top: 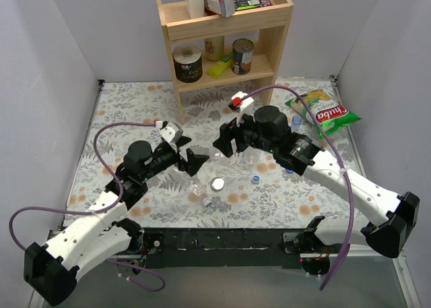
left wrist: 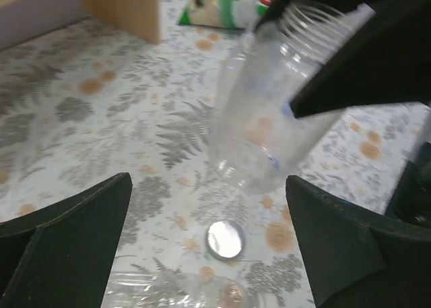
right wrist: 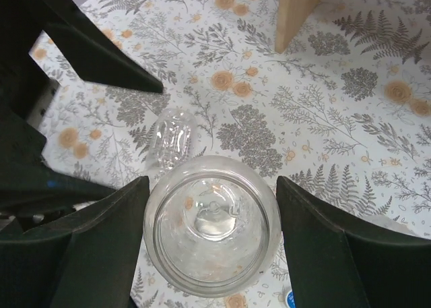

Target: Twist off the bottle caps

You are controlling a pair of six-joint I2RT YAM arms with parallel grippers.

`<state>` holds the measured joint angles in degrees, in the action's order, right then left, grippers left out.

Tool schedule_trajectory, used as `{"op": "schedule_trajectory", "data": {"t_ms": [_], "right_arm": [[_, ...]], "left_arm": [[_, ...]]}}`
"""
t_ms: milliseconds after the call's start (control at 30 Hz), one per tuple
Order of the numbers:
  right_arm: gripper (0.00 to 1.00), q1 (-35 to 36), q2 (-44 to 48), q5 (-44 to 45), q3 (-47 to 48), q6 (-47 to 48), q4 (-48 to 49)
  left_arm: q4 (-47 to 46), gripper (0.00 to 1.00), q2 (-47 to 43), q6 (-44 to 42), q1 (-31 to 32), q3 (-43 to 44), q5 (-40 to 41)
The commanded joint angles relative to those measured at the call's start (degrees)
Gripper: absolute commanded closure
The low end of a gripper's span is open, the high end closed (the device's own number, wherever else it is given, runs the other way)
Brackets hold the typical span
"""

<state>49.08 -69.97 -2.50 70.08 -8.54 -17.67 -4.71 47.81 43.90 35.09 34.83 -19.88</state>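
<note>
My right gripper (right wrist: 212, 210) is shut on a colourless wide-mouthed bottle (right wrist: 210, 234), one finger on each side. The bottle's open mouth faces the wrist camera and has no cap on it. In the left wrist view this bottle (left wrist: 266, 112) hangs tilted above the table, its bare threads showing. A whitish-silver cap (left wrist: 225, 239) lies flat on the table (top: 135, 106) below it, and the top view shows this cap (top: 217, 183) too. My left gripper (left wrist: 209, 187) stands open above that cap, holding nothing. A blue cap (top: 256, 178) lies loose nearby.
Another clear bottle (top: 196, 190) lies on its side near the front, a blue cap (top: 207, 203) beside it. A third clear bottle (right wrist: 172, 136) lies beyond the held one. A wooden shelf (top: 222, 45) with cans stands at the back, and a snack bag (top: 323, 109) lies at the right.
</note>
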Motion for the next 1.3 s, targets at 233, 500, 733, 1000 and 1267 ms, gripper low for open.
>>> {"op": "schedule_trajectory", "data": {"t_ms": [233,500,733,1000,1267], "right_arm": [[0.9,8.0,-6.0,19.5,-7.9,4.7,19.4],[0.89,10.1,-14.7,24.1,-10.3,4.8,26.4],[0.88,10.4,-19.7,28.8,-12.1,4.6,30.6],[0.86,10.4,-22.1,30.4,-13.3,3.5,32.7],[0.76,10.4,-23.5,32.0,-14.7,2.2,32.4]], "left_arm": [[3.0,0.02,-1.4,-2.8,-7.3,1.1,33.4],[3.3,0.02,1.0,-1.8,-7.3,1.6,31.3],[3.2,0.02,0.9,-2.0,-7.3,1.7,30.6],[3.6,0.02,1.8,-2.0,-7.3,2.0,30.1],[4.0,0.02,2.7,-1.7,-7.3,2.3,29.3]]}}
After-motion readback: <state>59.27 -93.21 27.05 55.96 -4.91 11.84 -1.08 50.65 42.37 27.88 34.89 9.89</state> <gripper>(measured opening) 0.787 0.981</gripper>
